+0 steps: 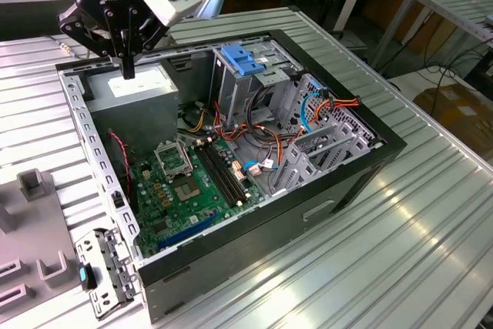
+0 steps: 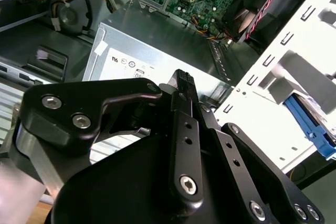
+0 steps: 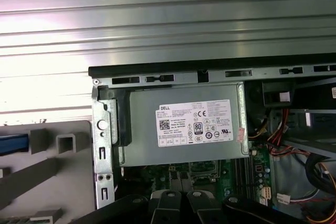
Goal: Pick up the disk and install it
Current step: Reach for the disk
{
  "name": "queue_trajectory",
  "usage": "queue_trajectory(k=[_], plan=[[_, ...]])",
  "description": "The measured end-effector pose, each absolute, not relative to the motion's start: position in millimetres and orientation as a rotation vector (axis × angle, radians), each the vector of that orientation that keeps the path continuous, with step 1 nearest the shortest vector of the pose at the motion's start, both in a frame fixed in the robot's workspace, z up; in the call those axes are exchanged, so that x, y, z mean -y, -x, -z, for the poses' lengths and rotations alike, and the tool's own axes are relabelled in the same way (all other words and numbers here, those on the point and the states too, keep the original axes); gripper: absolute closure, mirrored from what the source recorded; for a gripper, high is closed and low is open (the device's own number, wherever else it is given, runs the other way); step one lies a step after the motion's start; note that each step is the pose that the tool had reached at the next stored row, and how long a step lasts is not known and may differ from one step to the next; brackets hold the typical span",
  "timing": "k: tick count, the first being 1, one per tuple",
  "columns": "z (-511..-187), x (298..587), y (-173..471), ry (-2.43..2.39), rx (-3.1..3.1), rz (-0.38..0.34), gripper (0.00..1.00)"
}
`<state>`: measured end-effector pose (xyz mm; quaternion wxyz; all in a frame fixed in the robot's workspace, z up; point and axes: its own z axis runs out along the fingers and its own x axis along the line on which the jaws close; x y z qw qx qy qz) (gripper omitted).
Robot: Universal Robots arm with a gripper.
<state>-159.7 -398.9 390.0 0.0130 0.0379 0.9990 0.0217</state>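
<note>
The disk [image 3: 11, 144], seen as a blue rail, lies on the grey fixture [image 3: 73, 182] outside the case [image 1: 385, 144]. The gripper [image 1: 128, 67] hangs closed and empty above the power supply [image 1: 142, 92]. The disk is likely rigid, dense and shock-sensitive, so grasp it by its side rails.
</note>
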Motion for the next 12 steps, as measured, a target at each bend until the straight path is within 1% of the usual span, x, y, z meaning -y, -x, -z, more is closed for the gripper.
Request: queue_trajectory(k=[12], plan=[[-389.2, 398.9, 167.0, -0.118, -3.113, -0.068, 0.89]])
